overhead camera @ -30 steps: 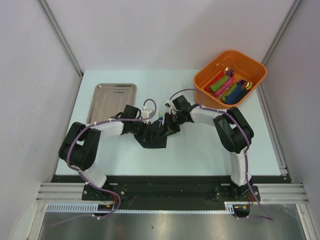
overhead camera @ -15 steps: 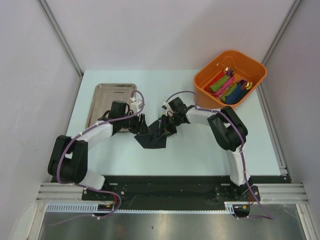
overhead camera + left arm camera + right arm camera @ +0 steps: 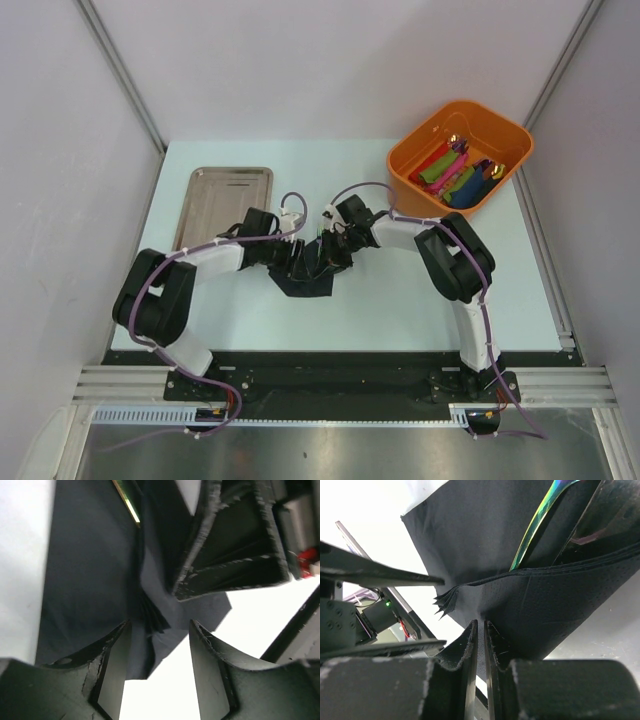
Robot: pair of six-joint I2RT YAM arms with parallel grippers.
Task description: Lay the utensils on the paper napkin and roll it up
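Hiding most of the utensils [image 3: 540, 519], the folded paper napkin [image 3: 470, 540] is pinched by the right pincer [image 3: 480, 626]; the left pincer [image 3: 159, 632] stands spread

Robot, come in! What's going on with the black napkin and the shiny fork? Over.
Left gripper open around a corner of the paper napkin. Right gripper shut on its fold. Utensils tucked under that fold. Nothing blocking.

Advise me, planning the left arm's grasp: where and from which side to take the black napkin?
Probably the fanned corner of the paper napkin, from the left: its layers jut free at the open left end effector; the right end effector pinches the fold.
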